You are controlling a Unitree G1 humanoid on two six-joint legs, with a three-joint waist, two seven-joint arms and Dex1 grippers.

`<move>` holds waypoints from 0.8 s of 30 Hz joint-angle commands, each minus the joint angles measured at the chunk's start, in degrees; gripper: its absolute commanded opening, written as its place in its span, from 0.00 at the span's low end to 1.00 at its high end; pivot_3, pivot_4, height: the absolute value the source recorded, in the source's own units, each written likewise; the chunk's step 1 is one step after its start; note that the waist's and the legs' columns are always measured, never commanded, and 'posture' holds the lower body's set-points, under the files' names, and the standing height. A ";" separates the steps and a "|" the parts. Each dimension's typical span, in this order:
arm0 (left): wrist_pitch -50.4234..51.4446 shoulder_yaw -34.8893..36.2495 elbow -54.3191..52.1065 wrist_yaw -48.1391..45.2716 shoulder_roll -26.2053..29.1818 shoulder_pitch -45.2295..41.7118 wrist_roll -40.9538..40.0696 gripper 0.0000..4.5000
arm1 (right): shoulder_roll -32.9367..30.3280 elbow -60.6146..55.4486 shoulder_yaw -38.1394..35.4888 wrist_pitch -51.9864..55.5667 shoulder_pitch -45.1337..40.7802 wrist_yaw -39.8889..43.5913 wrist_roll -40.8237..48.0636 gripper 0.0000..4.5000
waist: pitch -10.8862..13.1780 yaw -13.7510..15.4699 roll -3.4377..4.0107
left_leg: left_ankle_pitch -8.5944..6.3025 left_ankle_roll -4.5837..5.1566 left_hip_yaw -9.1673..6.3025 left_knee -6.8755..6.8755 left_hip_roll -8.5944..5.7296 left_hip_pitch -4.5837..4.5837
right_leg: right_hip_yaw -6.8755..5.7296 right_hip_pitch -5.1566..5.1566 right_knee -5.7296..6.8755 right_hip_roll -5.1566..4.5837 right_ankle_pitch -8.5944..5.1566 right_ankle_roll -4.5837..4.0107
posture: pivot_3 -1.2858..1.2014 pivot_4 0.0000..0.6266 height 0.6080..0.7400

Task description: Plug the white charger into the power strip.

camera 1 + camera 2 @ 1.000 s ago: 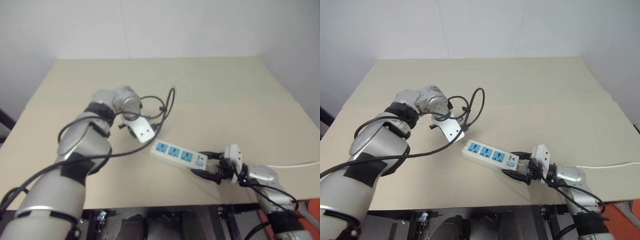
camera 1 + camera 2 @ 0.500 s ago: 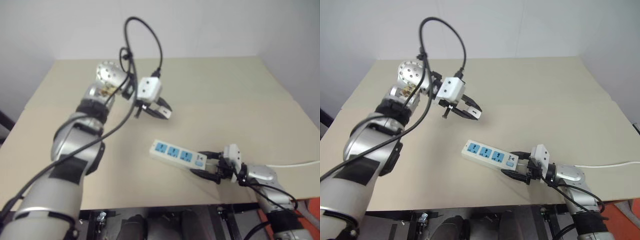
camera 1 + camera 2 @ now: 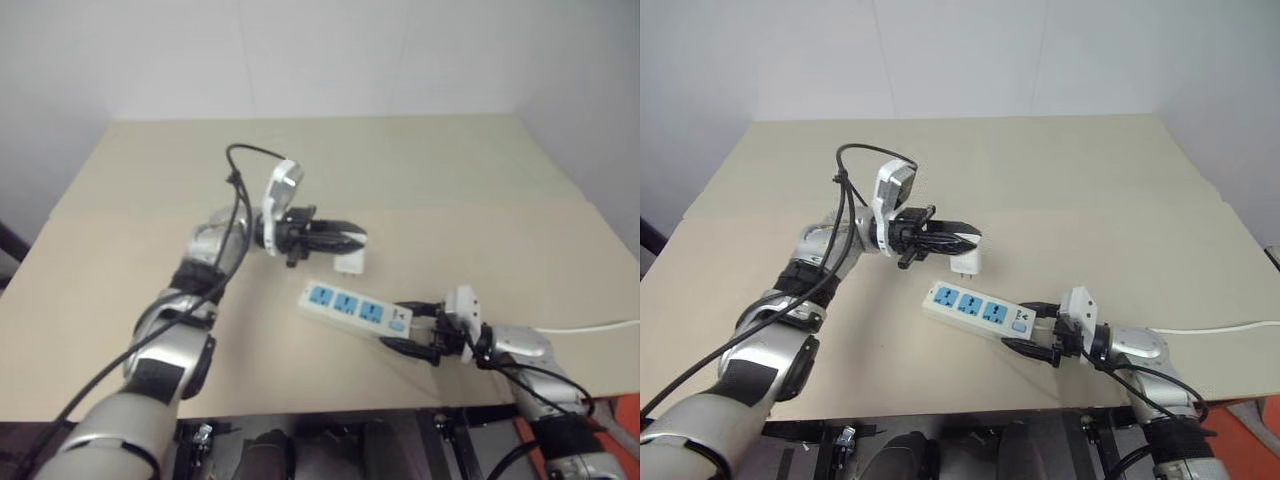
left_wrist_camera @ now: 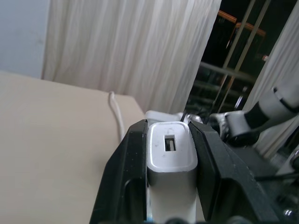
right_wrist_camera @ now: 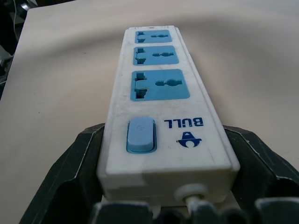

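At frame centre we see the left gripper [image 3: 965, 240] pinching the white charger [image 3: 971, 262] above the table [image 3: 1090, 190]. Lower right, the right gripper [image 3: 1028, 337] clasps the power strip's [image 3: 978, 311] switch end.

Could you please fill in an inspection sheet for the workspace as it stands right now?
Surface: beige table, bare apart from the job's things.
Job's things: white charger held above the table, prongs pointing down, not yet plugged in; power strip lying flat, three blue sockets free.
Clutter: nothing seen.
Grippers: left gripper shut on the charger, just beyond the strip; right gripper has a finger on each side of the strip's switch end.
Cables: strip's white cord runs off to the right; black cable loops over the left arm.
Surroundings: plain white wall behind the table; pale curtains in the left wrist view.
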 commanded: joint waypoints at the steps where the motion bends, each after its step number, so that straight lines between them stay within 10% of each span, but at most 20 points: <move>1: -2.45 0.27 -4.36 -1.14 -1.81 3.20 2.19 0.23 | 0.32 1.54 2.70 0.31 0.40 1.17 -2.56 0.76 | -0.10 0.01 0.01 | 0.00 0.00 0.02 -0.01 0.00 0.02 | 0.01 0.01 -0.01 0.00 0.00 -0.01 | 0.52 0.24 1.00; 24: -20.56 -5.14 4.26 -1.42 -7.41 4.76 7.71 0.23 | 0.17 0.81 3.08 0.52 1.22 0.97 -3.08 0.76 | -0.29 0.25 -0.04 | 0.02 -0.03 0.12 -0.06 0.03 0.16 | 0.10 0.12 -0.08 0.01 0.08 -0.10 | 0.52 0.24 1.00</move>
